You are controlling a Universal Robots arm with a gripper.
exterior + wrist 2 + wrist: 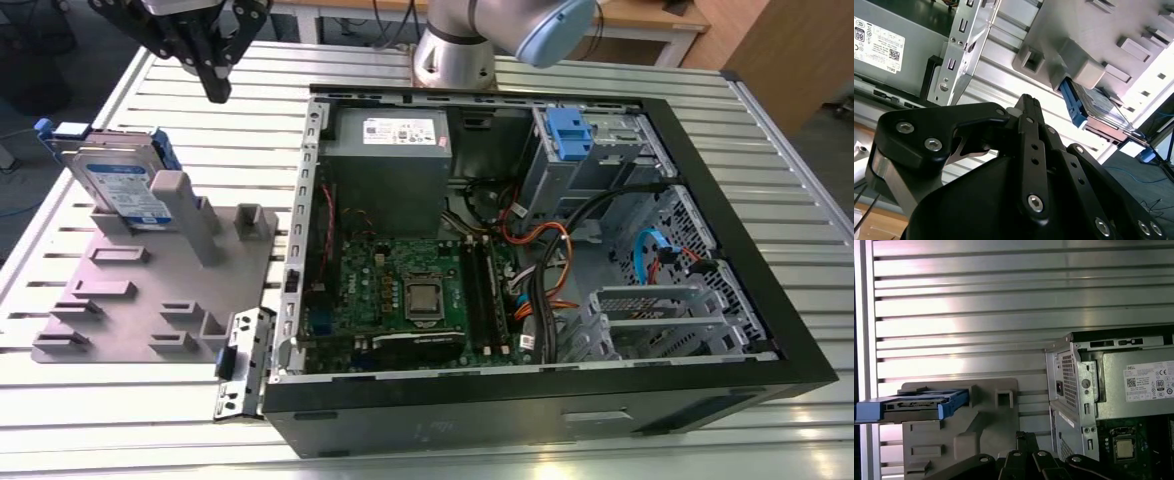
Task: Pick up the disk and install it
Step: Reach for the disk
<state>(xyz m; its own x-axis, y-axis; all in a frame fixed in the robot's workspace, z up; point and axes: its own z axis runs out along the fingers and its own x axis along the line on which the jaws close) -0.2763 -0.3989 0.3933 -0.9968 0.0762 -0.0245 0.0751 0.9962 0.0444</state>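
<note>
Disk (127, 185): silver metal, glossy label, blue plastic frame. Holder (147, 300): matt grey plastic. Table (134, 420): ribbed brushed aluminium. Gripper (215, 90): matt black, shiny screws.

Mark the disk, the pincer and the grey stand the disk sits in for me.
disk (123, 185), exterior view, on its labelled face.
pincer (215, 93), exterior view, midway between its fingertips.
grey stand (134, 275), exterior view, on a bare patch of its base.
</note>
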